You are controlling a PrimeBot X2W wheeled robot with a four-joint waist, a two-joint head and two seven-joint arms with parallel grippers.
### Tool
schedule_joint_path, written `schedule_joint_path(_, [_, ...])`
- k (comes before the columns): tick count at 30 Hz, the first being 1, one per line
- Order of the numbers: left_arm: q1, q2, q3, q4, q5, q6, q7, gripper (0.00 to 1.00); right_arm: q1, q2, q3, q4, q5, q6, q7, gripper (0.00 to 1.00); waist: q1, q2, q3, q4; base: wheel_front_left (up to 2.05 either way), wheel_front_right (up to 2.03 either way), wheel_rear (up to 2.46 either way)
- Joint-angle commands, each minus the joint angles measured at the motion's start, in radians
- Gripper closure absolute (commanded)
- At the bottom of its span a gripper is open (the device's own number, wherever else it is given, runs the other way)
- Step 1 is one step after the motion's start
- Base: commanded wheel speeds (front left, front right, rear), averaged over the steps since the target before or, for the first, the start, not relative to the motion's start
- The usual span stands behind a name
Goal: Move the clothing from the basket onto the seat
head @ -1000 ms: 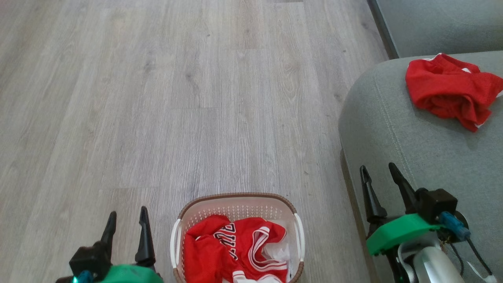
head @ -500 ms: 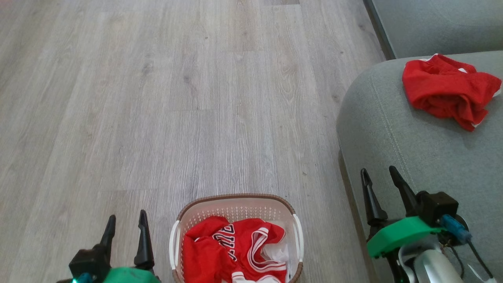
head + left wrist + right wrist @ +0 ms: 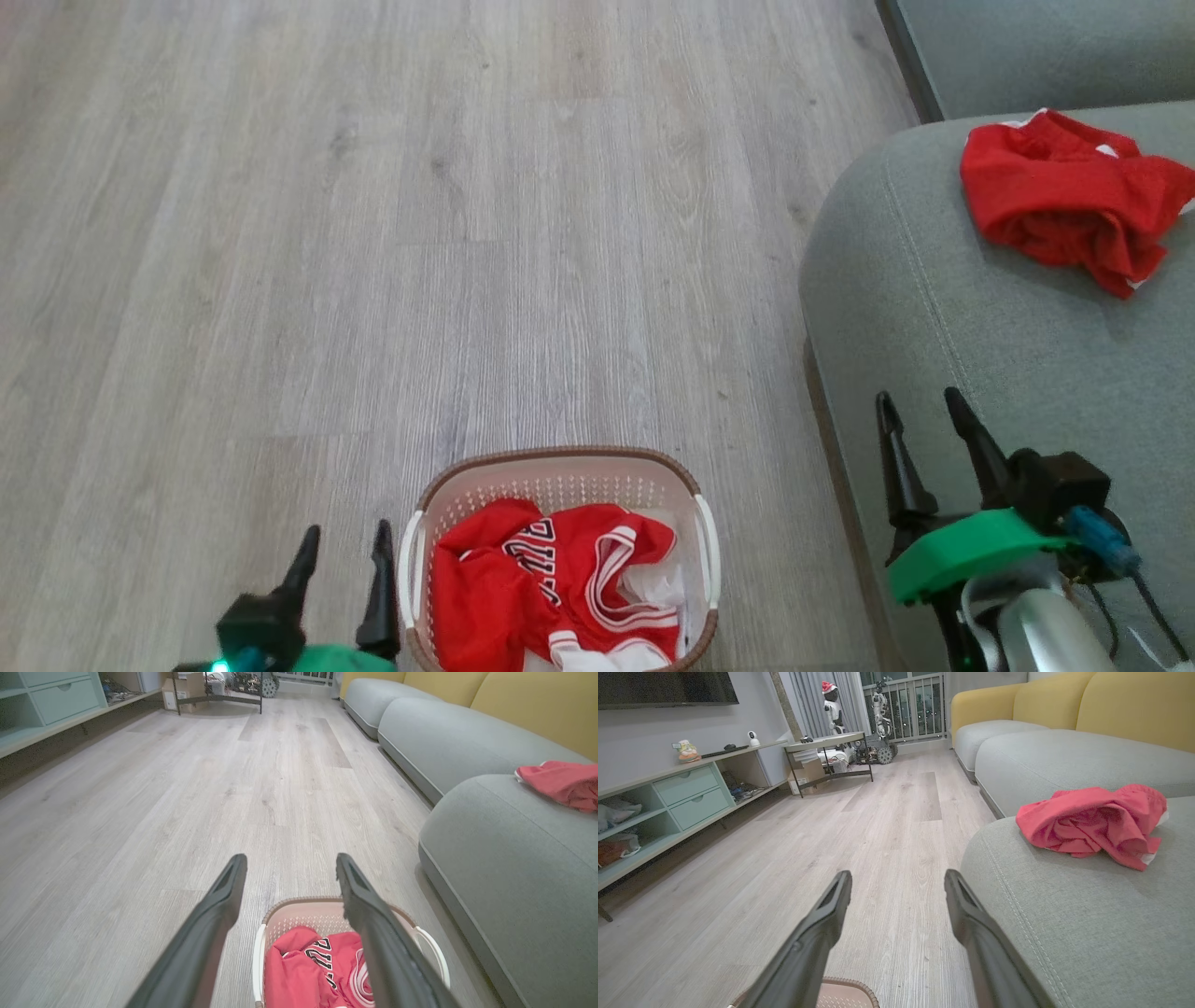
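Note:
A cream basket (image 3: 557, 471) with a brown rim stands on the floor at the bottom centre; its rim (image 3: 299, 904) also shows between my left fingers. Inside lies a crumpled red jersey (image 3: 551, 588) with black-and-white lettering, seen too in the left wrist view (image 3: 313, 970). A second red garment (image 3: 1064, 196) lies bunched on the grey-green seat (image 3: 980, 327), also in the right wrist view (image 3: 1092, 823). My left gripper (image 3: 343, 551) is open just left of the basket, holding nothing. My right gripper (image 3: 924, 415) is open over the seat's rounded front edge, empty.
Pale wood floor (image 3: 420, 233) stretches ahead and to the left. A second sofa cushion (image 3: 1046, 47) sits beyond the seat, with yellow backrests (image 3: 1134, 704) behind. A low cabinet with drawers (image 3: 686, 793) lines the left wall, and a small table (image 3: 826, 753) stands at the far end.
The left gripper has shifted right, closer to the basket's left handle. The camera has moved slightly, so the basket and seat sit a little differently. Both grippers stay open.

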Motion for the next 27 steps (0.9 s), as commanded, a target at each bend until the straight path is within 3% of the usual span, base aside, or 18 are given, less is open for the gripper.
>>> schedule_joint_path(1, [-0.06,-0.005,0.024,-0.021,0.01,-0.007,-0.012,0.0,-0.03,0.004,0.015,-0.038,-0.005,0.0,-0.007,0.0,0.0,0.0,0.006,-0.003,0.0,0.0,0.0])
schedule_joint_path(8, [-0.165,-0.004,-0.04,0.105,0.051,-0.043,-0.012,0.0,-0.056,0.004,-0.026,-0.087,-0.027,0.0,-0.007,0.0,0.0,0.0,0.086,-0.024,0.0,0.0,0.0])
schedule_joint_path(17, [-0.391,-0.004,-0.139,0.337,0.117,-0.09,0.007,0.0,-0.148,0.004,-0.046,-0.179,-0.045,0.0,-0.007,0.0,0.0,0.0,0.306,-0.078,0.0,0.0,0.0])
schedule_joint_path(27, [-0.666,-0.005,-0.215,0.662,0.177,-0.089,0.039,0.0,-0.275,0.004,-0.02,-0.288,-0.013,0.0,-0.007,0.0,0.0,0.0,0.567,-0.173,0.0,0.0,0.0])
